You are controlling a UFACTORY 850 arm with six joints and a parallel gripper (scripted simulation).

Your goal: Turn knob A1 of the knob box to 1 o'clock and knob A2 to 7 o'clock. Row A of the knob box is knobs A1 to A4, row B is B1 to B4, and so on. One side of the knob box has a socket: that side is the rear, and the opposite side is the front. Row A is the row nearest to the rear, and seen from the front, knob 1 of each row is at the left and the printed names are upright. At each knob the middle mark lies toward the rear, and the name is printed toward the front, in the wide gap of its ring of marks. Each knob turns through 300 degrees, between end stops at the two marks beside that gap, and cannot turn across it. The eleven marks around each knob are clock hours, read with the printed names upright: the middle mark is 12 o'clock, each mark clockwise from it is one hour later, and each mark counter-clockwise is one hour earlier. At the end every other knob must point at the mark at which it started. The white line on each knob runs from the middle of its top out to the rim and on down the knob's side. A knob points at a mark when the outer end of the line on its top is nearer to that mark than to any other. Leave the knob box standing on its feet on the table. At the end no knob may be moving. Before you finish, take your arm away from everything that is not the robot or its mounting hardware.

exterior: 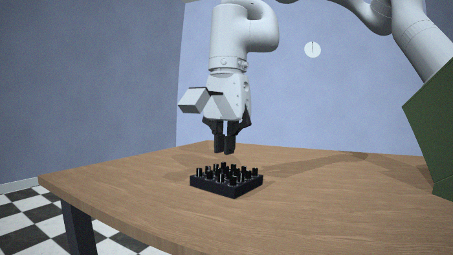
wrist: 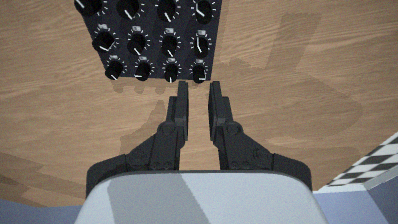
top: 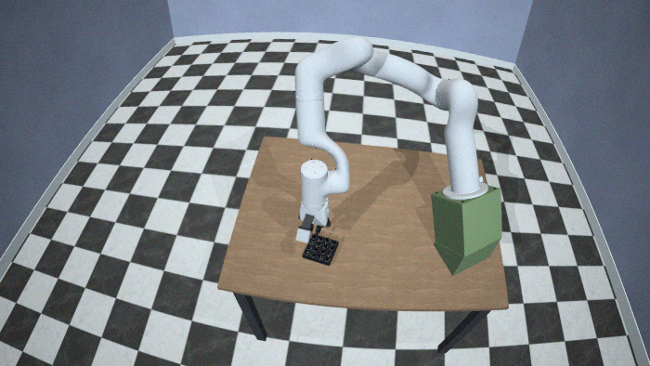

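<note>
- table (top: 381, 260) (exterior: 291, 207): wood, brown w/ fine grain, smooth, fairly matt
- arm (top: 311, 111) (exterior: 228, 35): white, smooth, soft sheen, plastic or painted metal, can't tell
- gripper fingers (exterior: 229, 144): dark, matt
- stand (top: 483, 223) (exterior: 433, 139): green, flat matt
- floor (top: 181, 293) (exterior: 52, 220): b/w tiles, dark ones veined
- walls (top: 585, 56) (exterior: 90, 81): blue-grey, matt

White rounded arm (top: 311, 111) (exterior: 228, 35); black-fingered hand (top: 318, 229) (exterior: 224, 153) (wrist: 198, 94); pale boxy side block (top: 304, 234) (exterior: 193, 101).

A round white clock (exterior: 312, 50) hangs on the blue wall (top: 348, 16) (exterior: 372, 97).
</note>
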